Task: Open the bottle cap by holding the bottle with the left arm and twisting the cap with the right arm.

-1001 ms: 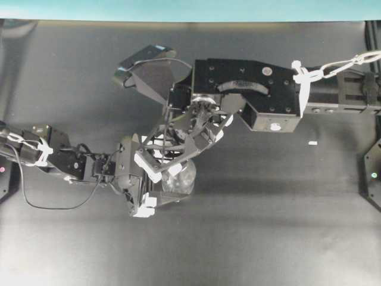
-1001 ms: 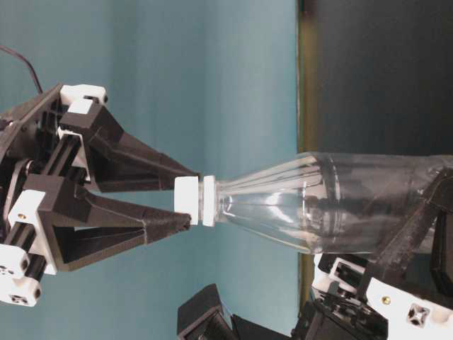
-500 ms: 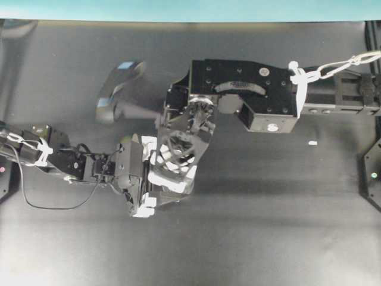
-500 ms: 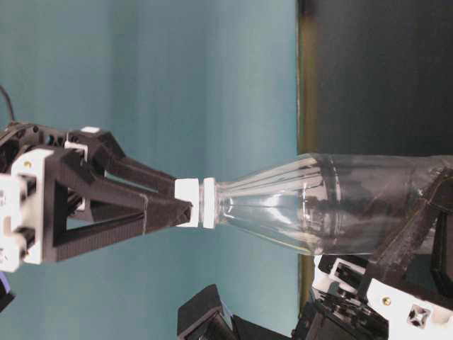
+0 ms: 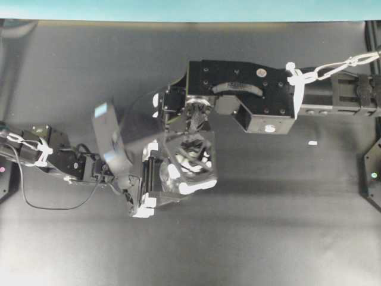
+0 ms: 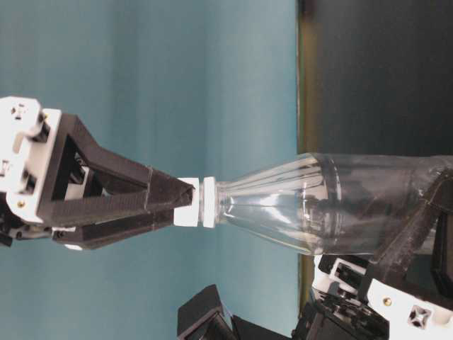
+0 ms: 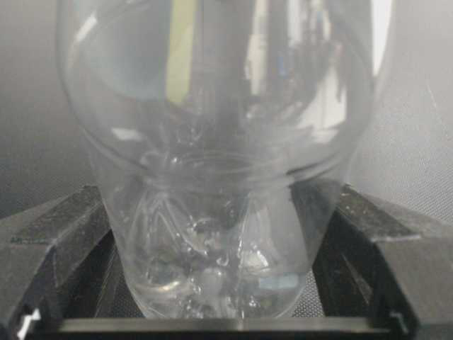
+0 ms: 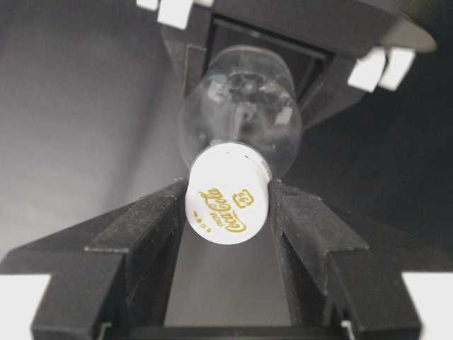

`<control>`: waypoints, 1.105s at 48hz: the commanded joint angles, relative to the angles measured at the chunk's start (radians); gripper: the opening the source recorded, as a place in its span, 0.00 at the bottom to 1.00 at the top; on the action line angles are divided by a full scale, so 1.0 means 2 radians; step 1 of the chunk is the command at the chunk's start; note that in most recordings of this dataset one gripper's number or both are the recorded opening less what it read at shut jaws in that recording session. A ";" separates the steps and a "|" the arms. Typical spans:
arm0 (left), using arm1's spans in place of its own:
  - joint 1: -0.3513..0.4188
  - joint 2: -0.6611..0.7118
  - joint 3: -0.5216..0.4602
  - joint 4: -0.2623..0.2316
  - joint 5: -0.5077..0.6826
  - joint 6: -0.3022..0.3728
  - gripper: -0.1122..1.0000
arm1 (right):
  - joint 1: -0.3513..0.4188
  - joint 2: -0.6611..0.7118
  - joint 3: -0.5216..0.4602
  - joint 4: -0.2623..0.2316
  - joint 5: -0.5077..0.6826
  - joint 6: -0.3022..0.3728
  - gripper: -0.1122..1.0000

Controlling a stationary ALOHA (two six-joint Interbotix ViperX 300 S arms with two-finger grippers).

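The clear bottle stands upright on the black table, and its lower body fills the left wrist view. My left gripper is shut on it, a black finger pressed to each side. The white bottle cap, printed in gold, sits between the right gripper's fingers. My right gripper points straight down over the bottle and is shut on the cap. In the overhead view the right gripper hides most of the bottle, with the left gripper reaching in from the left.
A tiny white tape fleck lies on the black table in front of the right arm. The left arm's thin black cable loops over the table at the left. A teal wall runs along the far edge.
The right wrist has turned about the cap, its camera housing swinging from the far side round to the left. The bottle and left gripper have stayed put.
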 commanded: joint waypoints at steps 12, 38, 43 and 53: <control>-0.005 0.001 0.002 0.002 0.004 -0.002 0.85 | 0.008 -0.002 -0.004 0.002 -0.003 -0.071 0.44; -0.005 0.001 0.005 0.002 0.004 -0.003 0.85 | 0.008 -0.010 0.005 0.000 -0.015 -0.057 0.44; -0.005 0.000 0.007 0.002 0.004 -0.003 0.85 | 0.008 -0.011 0.005 0.000 -0.017 -0.057 0.44; -0.005 0.000 0.006 0.002 0.008 -0.003 0.85 | 0.011 -0.019 0.018 -0.005 -0.029 -0.055 0.75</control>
